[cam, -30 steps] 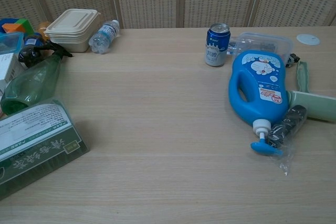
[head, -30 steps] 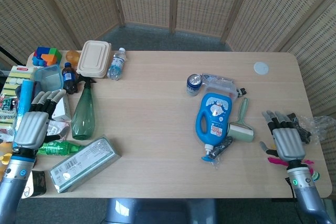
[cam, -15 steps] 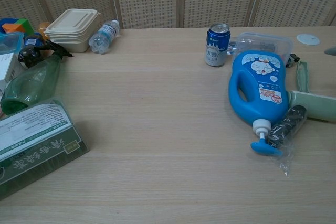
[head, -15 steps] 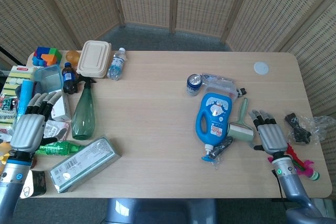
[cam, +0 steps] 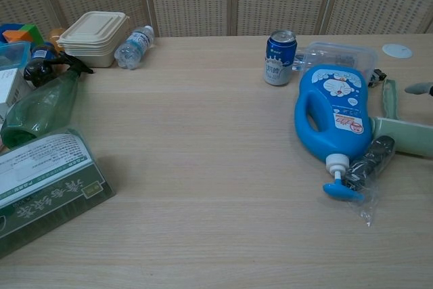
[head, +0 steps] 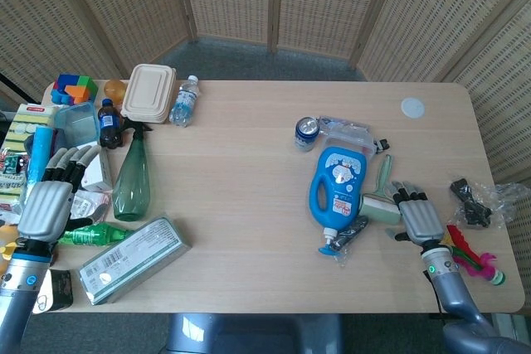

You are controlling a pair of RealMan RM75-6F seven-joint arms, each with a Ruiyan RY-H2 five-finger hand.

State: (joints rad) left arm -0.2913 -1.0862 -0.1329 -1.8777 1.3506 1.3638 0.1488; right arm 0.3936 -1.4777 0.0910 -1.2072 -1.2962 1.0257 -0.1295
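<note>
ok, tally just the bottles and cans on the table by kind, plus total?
Blue pump bottle: 1
Green spray bottle: 1
Clear water bottle: 1
Dark cola bottle: 1
Small green bottle lying flat: 1
Blue can: 1
Total: 6

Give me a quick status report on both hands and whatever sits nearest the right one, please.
Right hand open, fingers spread, beside the lint roller. Left hand open, holding nothing, over the clutter at the table's left edge. Blue detergent bottle lies just beyond the roller.
</note>
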